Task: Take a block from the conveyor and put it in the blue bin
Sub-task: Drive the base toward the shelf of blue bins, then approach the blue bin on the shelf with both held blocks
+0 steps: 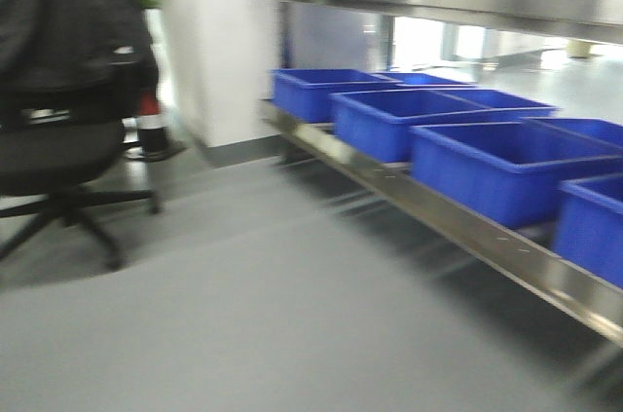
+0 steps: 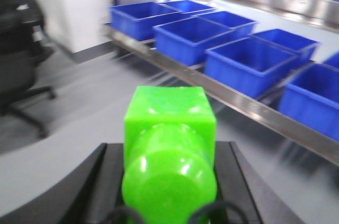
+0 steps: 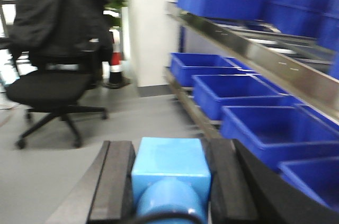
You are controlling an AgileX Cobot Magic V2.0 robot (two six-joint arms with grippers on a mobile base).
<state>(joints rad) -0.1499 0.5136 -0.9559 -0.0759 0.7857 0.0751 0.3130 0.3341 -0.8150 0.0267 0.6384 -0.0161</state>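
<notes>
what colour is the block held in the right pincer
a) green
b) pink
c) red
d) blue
d: in the right wrist view the block clamped in the right pincer is blue; the green block is in the left pincer.

Grey floor [image 1: 292, 315] before me, white pillar [image 1: 219, 42] beyond, black office chair [image 1: 58, 159] draped with a dark jacket [image 1: 68, 13], red-and-white cone [image 1: 149, 125] beside it, steel shelving [image 1: 438, 207] on my right, daylight [image 1: 419, 42] glaring behind.
</notes>
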